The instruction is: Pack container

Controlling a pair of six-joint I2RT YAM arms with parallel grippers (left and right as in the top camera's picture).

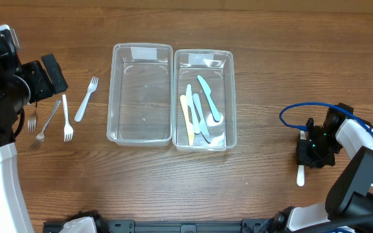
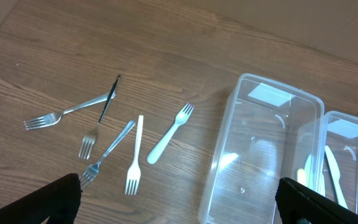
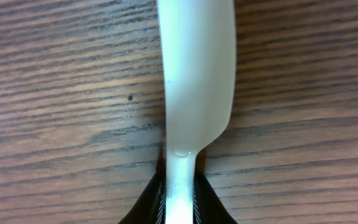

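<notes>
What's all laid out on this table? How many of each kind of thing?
Forks: 5
Knives: 5 (4 in one container, plus 1 white knife in the right gripper)
Clear containers: 2
Total: 12

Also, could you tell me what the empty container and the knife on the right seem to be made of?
The empty container looks like clear, glossy plastic: the table shows through it. The knife looks like white plastic, opaque and smooth with a soft sheen.
</notes>
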